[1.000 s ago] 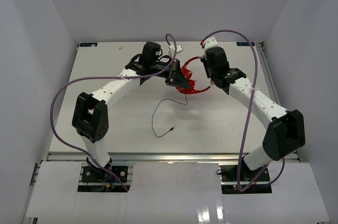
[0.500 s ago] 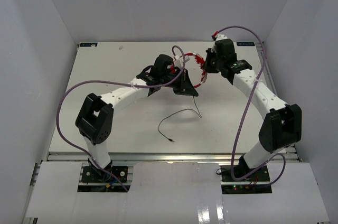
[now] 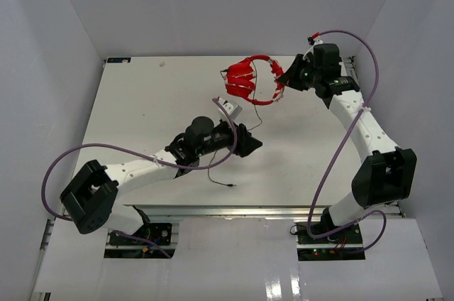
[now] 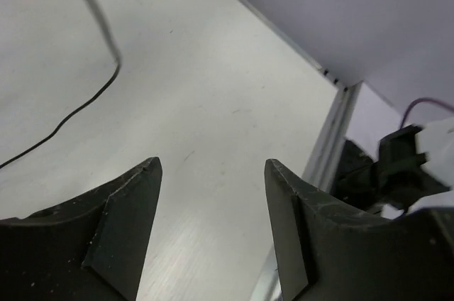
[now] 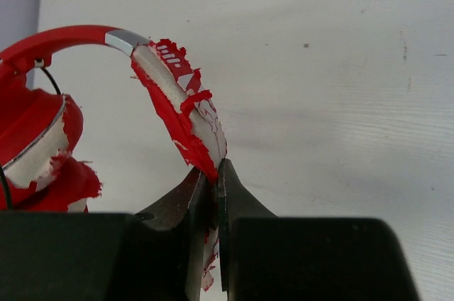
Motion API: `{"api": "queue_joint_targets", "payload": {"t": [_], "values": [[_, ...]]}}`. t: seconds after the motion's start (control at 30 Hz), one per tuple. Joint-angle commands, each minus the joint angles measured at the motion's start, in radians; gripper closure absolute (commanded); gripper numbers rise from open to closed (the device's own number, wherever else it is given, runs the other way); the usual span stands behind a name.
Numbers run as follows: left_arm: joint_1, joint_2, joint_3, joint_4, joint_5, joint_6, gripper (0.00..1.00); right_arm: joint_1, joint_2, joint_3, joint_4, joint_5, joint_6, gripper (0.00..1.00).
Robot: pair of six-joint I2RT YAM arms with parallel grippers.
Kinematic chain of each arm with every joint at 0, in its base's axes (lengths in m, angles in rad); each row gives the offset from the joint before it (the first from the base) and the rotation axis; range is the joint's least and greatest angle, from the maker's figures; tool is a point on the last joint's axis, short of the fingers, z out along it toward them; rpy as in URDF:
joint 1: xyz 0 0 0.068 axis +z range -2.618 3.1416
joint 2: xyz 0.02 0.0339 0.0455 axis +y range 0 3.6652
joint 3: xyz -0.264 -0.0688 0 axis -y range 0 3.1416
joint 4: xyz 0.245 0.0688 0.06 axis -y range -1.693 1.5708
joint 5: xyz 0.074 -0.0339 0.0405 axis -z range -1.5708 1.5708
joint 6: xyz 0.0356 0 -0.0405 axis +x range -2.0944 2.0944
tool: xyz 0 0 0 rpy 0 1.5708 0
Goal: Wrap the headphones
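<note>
Pinching the torn padding of the red headphones (image 5: 177, 102) (image 3: 250, 78), the right claw (image 5: 213, 173) (image 3: 286, 78) is pressed together on them and holds them over the far part of the counter (image 3: 142, 102). From the headphones a thin black cable (image 3: 250, 122) (image 4: 85, 106) trails down onto the counter. On the near side of the headphones, well apart from them, the left claw (image 4: 211, 173) (image 3: 250, 143) stands spread, with nothing between its fingers.
</note>
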Motion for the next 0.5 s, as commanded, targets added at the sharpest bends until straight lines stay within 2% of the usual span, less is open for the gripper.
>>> {"api": "queue_joint_targets", "payload": {"t": [0.0, 0.1, 0.2, 0.37, 0.47], "values": [[-0.001, 0.057, -0.220, 0.439, -0.063, 0.168, 0.23, -0.020, -0.088, 0.101, 0.073, -0.158, 0.087, 0.92], [-0.001, 0.129, -0.296, 0.671, -0.086, 0.230, 0.08, -0.028, -0.112, 0.116, 0.065, -0.174, 0.087, 0.92], [-0.001, 0.206, -0.271, 0.711, -0.121, 0.285, 0.03, -0.038, -0.125, 0.119, 0.053, -0.193, 0.083, 0.92], [-0.002, 0.331, -0.183, 0.727, -0.174, 0.365, 0.02, -0.042, -0.150, 0.110, 0.042, -0.230, 0.082, 0.92], [-0.001, 0.413, -0.098, 0.668, -0.182, 0.425, 0.02, -0.043, -0.159, 0.110, 0.037, -0.267, 0.081, 0.92]]}}
